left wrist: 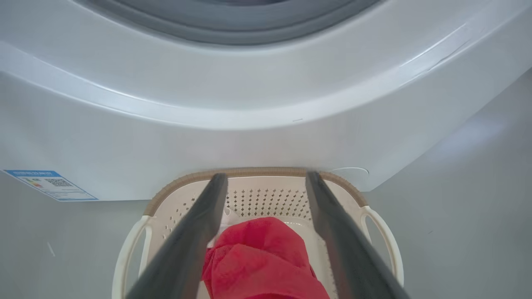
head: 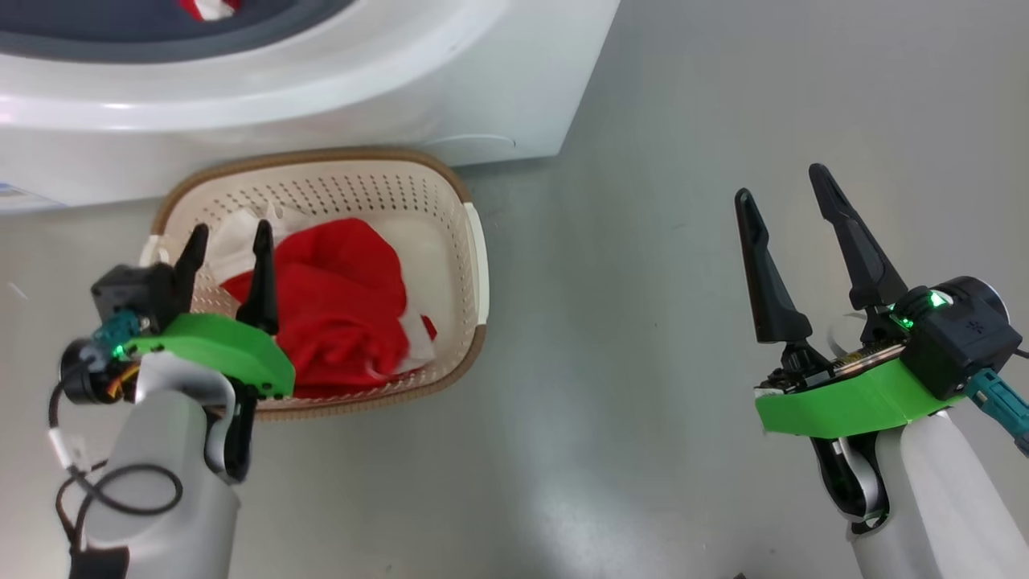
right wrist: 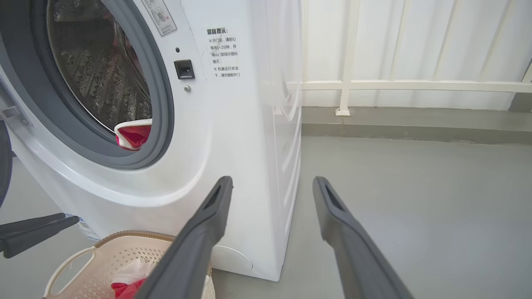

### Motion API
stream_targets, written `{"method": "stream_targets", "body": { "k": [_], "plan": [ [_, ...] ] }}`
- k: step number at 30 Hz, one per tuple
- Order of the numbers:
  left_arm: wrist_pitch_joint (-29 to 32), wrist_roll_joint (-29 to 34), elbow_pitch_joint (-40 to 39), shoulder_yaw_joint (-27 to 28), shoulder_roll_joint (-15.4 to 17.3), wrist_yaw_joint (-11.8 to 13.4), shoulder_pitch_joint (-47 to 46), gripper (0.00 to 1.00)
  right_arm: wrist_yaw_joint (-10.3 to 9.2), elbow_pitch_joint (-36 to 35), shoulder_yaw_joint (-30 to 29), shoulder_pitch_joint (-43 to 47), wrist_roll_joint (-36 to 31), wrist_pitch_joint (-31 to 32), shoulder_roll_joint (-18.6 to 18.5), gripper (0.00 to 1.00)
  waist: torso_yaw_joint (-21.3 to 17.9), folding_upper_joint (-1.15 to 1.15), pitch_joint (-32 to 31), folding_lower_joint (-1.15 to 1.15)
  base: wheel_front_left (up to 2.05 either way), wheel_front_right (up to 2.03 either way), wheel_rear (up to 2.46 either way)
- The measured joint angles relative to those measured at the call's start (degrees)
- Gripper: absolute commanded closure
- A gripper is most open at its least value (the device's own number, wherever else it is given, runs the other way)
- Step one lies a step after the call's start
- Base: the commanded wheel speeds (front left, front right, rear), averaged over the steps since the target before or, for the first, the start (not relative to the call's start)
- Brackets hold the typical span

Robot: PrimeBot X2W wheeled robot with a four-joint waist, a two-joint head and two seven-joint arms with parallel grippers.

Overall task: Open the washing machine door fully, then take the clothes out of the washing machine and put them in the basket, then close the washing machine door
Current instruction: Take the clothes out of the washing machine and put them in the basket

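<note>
The basket (head: 476, 241) stands on the floor against the washing machine (head: 321, 88). Red clothes (head: 338, 297) and a white cloth (head: 237, 237) lie in it. My left gripper (head: 230, 233) hovers over the basket's left side, open, with nothing between its fingers. From the left wrist view the left gripper (left wrist: 266, 178) looks down on the red clothes (left wrist: 262, 261) in the basket (left wrist: 382, 232). A red garment with white trim (right wrist: 133, 133) still lies in the drum. My right gripper (head: 781, 185) is open over bare floor on the right. The door shows as a dark sliver (right wrist: 3, 166).
The machine's grey gasket (right wrist: 164, 104) rings the open drum. A blue label (left wrist: 50, 185) is stuck at the machine's base. A white railing (right wrist: 374, 85) and wall stand beyond the machine's right side. Grey floor (head: 683, 402) stretches to the right of the basket.
</note>
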Motion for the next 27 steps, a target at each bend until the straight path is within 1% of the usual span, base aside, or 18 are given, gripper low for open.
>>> {"method": "stream_targets", "body": {
  "k": [10,15,17,19,27],
  "plan": [
    [0.0,0.4,-18.0,2.1,-2.0,-0.5,11.6,0.00,0.00,1.9,0.3,1.3,0.0,0.0,0.0,0.00,1.0,0.00,-6.7,0.00,0.00,0.00,0.00],
    [-0.2,1.2,-24.9,2.4,-2.5,-0.6,16.2,0.00,0.00,2.7,0.3,2.1,0.0,0.0,0.0,0.00,1.3,0.00,-10.0,0.00,0.00,0.00,0.00],
    [-0.2,1.8,-27.7,3.1,-2.5,-0.5,17.9,0.00,0.00,2.9,0.2,2.2,0.0,0.0,0.0,0.00,1.4,0.00,-11.3,0.00,0.00,0.00,0.00],
    [-0.3,2.2,-30.6,4.2,-2.6,0.2,19.3,0.00,0.00,3.1,0.0,2.3,0.0,0.0,0.0,0.00,1.4,0.00,-12.6,0.00,0.00,0.00,0.00],
    [-0.3,2.2,-35.5,5.5,-2.8,1.4,24.9,0.00,0.00,3.8,-0.8,4.3,0.0,0.0,0.0,0.00,1.1,0.00,-16.6,0.00,0.00,0.00,0.00]
  ]
}}
